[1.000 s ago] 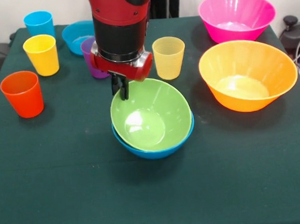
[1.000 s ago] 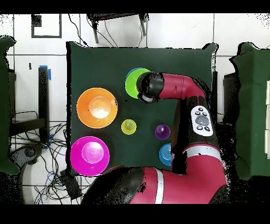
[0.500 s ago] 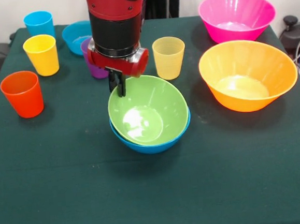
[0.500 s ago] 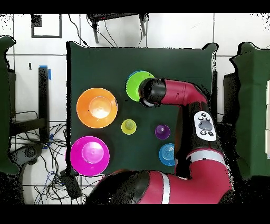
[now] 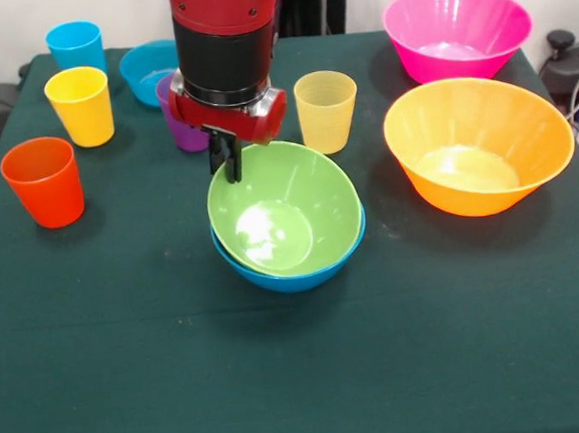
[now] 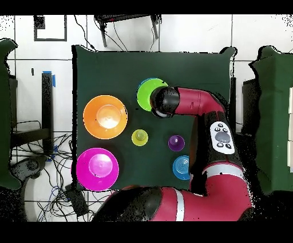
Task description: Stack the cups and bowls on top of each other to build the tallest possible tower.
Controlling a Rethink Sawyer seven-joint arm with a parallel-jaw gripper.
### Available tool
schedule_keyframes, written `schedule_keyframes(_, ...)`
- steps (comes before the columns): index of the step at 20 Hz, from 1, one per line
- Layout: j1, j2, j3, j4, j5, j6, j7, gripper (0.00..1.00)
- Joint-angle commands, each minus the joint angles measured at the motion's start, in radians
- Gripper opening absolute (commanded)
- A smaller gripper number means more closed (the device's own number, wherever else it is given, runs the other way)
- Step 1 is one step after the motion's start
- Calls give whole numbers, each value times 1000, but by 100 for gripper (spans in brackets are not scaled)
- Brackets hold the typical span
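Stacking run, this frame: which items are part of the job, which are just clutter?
Part of the job:
- green bowl nested in medium blue bowl
- orange-yellow bowl, pink bowl, small blue bowl
- cups: orange, yellow, blue, purple, pale yellow-green
- hand at the green bowl's rim

Clutter:
- cables on the floor beside the table

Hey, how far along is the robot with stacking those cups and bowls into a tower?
Barely started. Done: the green bowl sits nested in the medium blue bowl, slightly tilted. In hand: the gripper is at the green bowl's far rim; whether it grips it is unclear. Left: the orange-yellow bowl, pink bowl, small blue bowl and all five cups, including the orange cup, stand separately on the table.
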Motion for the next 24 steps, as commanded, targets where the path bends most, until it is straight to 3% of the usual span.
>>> schedule_keyframes(1,2,40,74,45,-104,-12,-159,0)
schedule_keyframes(2,3,42,74,40,-105,-8,-157,0)
schedule_keyframes(3,1,42,76,40,-110,-9,-155,100)
schedule_keyframes(20,2,50,87,6,-119,17,-150,100)
schedule_keyframes(22,8,42,88,-10,-108,53,-152,100)
schedule_keyframes(24,28,-3,83,-42,-85,157,-158,100)
